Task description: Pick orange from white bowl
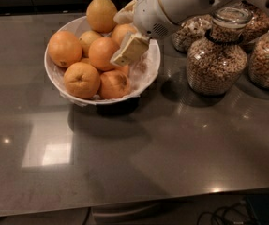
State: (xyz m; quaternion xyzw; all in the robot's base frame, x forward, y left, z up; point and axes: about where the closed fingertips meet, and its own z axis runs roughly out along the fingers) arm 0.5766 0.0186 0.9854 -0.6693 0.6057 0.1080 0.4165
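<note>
The white bowl (149,71) with crinkled white lining stands at the back left of the grey counter and holds several oranges. The orange (101,53), round, smooth and deep orange, lies in the middle of the pile. My gripper (127,32) hangs over the right back part of the bowl, open and holding nothing. Its near cream finger (130,50) lies just right of the orange, and its far finger (124,13) is at the bowl's back rim. Another orange (121,32) sits partly hidden between them.
A larger yellowish orange (101,14) tops the pile, and two oranges with dark dimples (81,79) lie at the bowl's front. Four glass jars of grain (216,62) stand right of the bowl, under my white arm (181,3). Cables lie below the counter's front edge.
</note>
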